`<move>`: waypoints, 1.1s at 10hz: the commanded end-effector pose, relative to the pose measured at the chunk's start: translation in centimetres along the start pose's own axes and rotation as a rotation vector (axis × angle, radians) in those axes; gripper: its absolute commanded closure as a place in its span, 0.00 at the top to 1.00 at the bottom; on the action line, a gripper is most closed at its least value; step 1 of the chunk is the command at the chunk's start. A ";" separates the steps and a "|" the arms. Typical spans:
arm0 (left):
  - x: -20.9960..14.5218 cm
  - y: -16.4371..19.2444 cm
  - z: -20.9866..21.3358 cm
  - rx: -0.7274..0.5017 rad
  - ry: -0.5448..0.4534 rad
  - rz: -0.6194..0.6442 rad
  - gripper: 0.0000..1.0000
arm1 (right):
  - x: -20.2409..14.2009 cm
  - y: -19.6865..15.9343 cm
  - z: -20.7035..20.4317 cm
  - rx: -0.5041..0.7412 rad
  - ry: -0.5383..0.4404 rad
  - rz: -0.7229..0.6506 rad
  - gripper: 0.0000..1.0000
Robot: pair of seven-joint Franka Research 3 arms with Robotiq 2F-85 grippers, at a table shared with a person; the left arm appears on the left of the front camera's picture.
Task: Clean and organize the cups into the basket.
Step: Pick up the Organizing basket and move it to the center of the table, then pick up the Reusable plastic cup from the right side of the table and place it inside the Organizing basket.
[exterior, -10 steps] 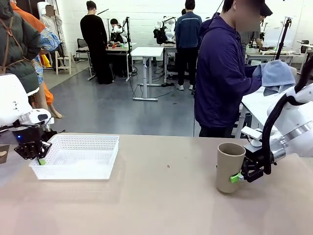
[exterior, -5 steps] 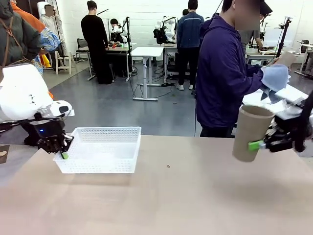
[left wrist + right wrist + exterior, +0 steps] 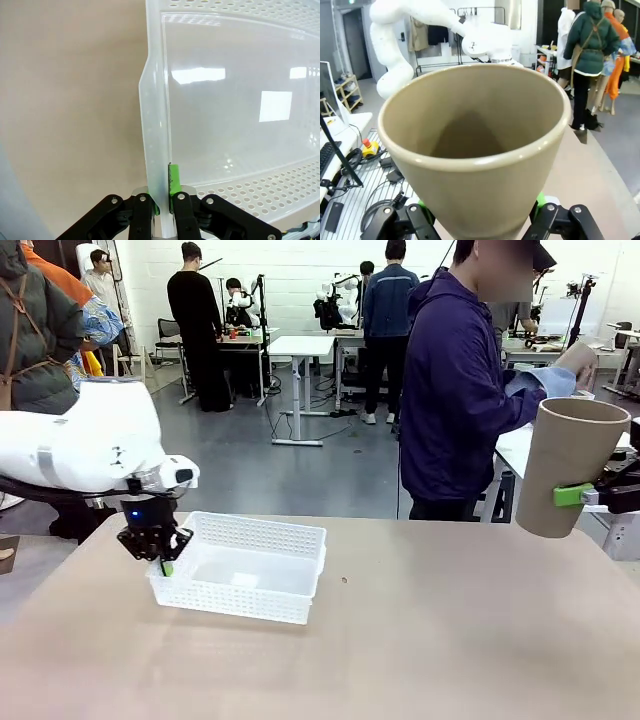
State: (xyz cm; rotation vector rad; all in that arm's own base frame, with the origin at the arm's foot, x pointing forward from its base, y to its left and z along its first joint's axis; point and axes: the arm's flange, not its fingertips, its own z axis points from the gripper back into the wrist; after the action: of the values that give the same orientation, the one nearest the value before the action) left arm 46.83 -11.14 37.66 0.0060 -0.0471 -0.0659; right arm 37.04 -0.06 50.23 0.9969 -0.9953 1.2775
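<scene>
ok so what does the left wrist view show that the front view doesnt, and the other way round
Left wrist view: close up, the left gripper is shut on the basket wall, one green pad on the inside, with lights reflected in the basket's smooth floor.
Front view: the right gripper holds a tan cup, tilted, at the picture's right edge, and a person in a dark jacket stands at the far side.
Both: the basket, the left gripper on its wall, and the tan table.

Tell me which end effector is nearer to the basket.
Left. The left end effector is shut on the rim of the basket, at its left end. The right end effector holds a beige cup in the air far to the right, well clear of it.
</scene>
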 end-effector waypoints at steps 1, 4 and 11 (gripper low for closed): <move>0.8 -3.1 0.8 0.056 -0.001 0.015 0.00 | -0.7 -1.1 -0.6 0.029 -0.002 0.014 0.11; 0.3 -7.6 0.9 0.079 -0.036 0.012 0.00 | -0.7 -1.1 -0.6 0.029 -0.002 0.014 0.11; -0.2 -15.8 -2.0 0.108 -0.094 0.032 0.00 | -0.7 -1.1 -0.6 0.029 -0.002 0.014 0.11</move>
State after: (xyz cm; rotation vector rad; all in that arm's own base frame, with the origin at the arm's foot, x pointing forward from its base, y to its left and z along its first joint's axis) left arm 45.45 -25.80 35.95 0.0900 -0.1155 -0.0525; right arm 37.81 0.20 49.02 1.0125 -0.9833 1.2863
